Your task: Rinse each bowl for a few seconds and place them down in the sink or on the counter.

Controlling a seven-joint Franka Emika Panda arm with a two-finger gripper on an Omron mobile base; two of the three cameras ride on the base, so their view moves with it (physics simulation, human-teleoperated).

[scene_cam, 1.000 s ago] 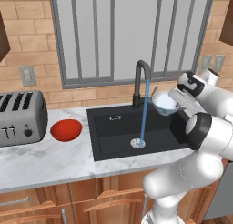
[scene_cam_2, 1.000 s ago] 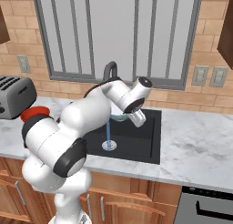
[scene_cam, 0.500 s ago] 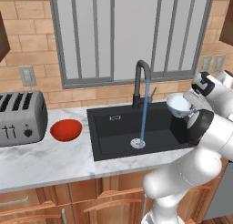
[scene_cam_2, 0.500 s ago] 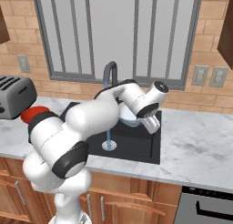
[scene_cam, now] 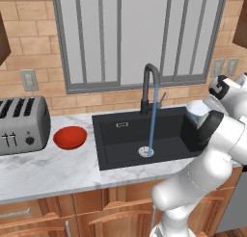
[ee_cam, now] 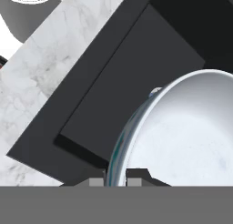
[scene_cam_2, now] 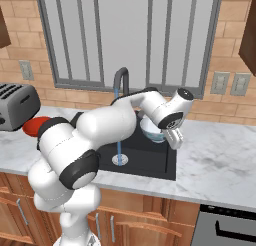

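Pincer [ee_cam: 116, 182] clenched on the rim of the pale bowl [ee_cam: 182, 136], one tip inside the wall, one outside. Held over the right end of the sink [scene_cam: 120, 135], off to the side of the water stream [scene_cam: 153, 118] rather than under it. Judged to be carrying the rinsed bowl toward a resting spot, either the basin floor or the counter [scene_cam_2: 220, 155] just beyond the right rim.

To do this well: keep the clamp firm on the thin rim, as a wet glazed wall would probably slip easily. Lower slowly until the base meets a flat surface, level the bowl first, then let go. Best to clear the sink's raised edge before swinging sideways, so the bowl does not knock it.

Bowl: round, smooth, glossy white inside, bluish banded outside, thin lip. Sink: rectangular, matte black, flat floor with a round silver drain [scene_cam: 146, 151]. Faucet [scene_cam: 149, 86]: tall, dark, arched. Counter: white marble pattern with grey veins, hard and slick-looking. Red bowl [scene_cam: 70, 137]: shallow, glossy, sitting on the counter left of the sink, beside a metal toaster [scene_cam: 21, 125], not yet handled.
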